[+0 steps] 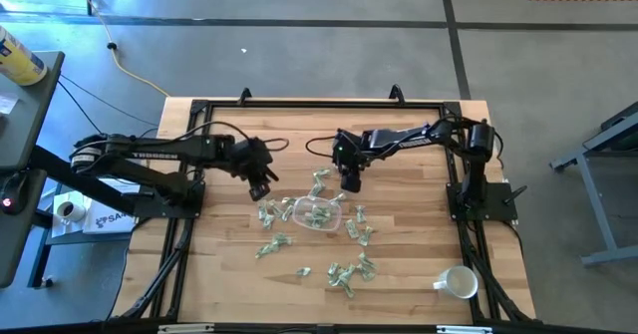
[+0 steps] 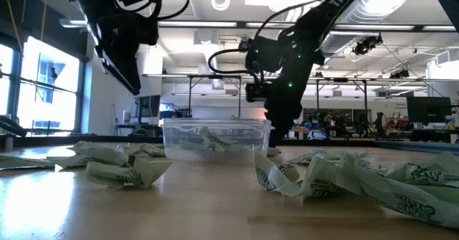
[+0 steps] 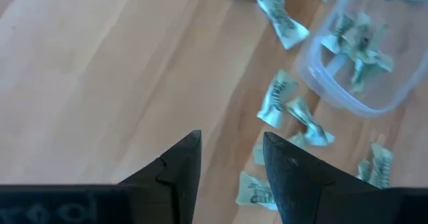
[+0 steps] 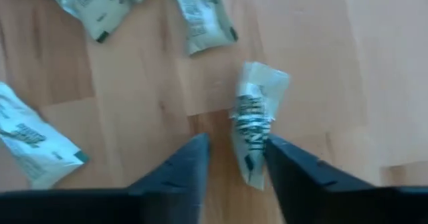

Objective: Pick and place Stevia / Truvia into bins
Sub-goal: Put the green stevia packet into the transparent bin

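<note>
Right gripper (image 4: pixel 234 160) fingers are closing around 1 crinkled paper packet (image 4: pixel 255 127); left gripper (image 3: pixel 231 158) fingers spread, empty.

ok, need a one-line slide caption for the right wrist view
Right gripper over the wooden table, a pale green sweetener packet between its fingers, more packets lying beyond.

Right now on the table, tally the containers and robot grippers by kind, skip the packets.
Clear plastic bin: 1
White mug: 1
Robot grippers: 2, the left gripper and the right gripper
Total: 4
</note>
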